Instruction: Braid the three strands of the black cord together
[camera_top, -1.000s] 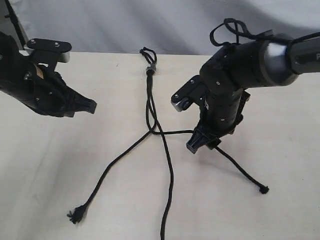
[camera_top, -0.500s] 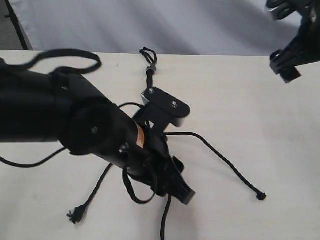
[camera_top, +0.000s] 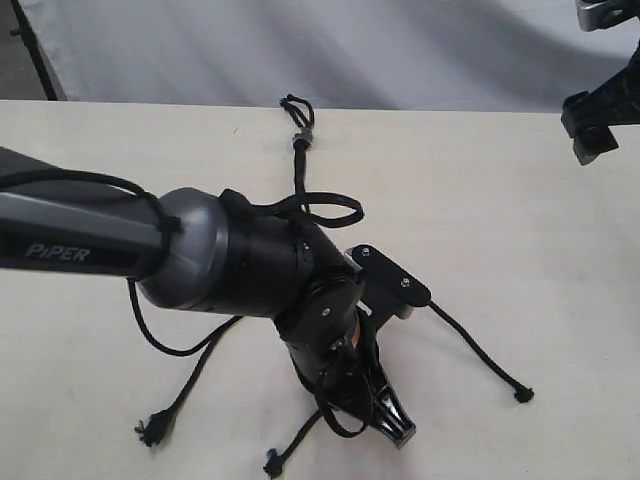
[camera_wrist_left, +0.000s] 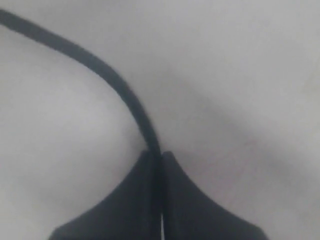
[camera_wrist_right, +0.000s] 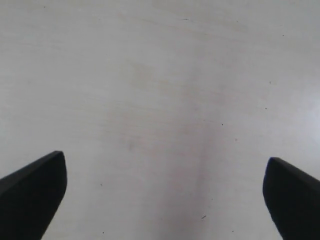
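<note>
The black cord's knot (camera_top: 299, 141) with its small loop lies at the far middle of the table. My left arm reaches across the cord and hides where the strands meet. My left gripper (camera_top: 392, 428) (camera_wrist_left: 156, 155) is low over the table near the front, shut on one thin black strand (camera_wrist_left: 110, 80). That strand seems to be the middle one, whose tip (camera_top: 270, 464) lies at the front. The left strand (camera_top: 195, 375) ends in a frayed tip (camera_top: 150, 430). The right strand (camera_top: 475, 350) ends at a knotted tip (camera_top: 522, 393). My right gripper (camera_top: 590, 135) (camera_wrist_right: 165, 160) is open over bare table at the far right.
The left arm's thicker black cables (camera_top: 150, 335) loop around its wrist near the strands. The pale table (camera_top: 520, 230) ends at a grey backdrop (camera_top: 400, 50) behind.
The left arm has swung further toward the front right across the cord, and the middle strand's tip has come into view at the front. The right gripper has risen and moved to the far right.
</note>
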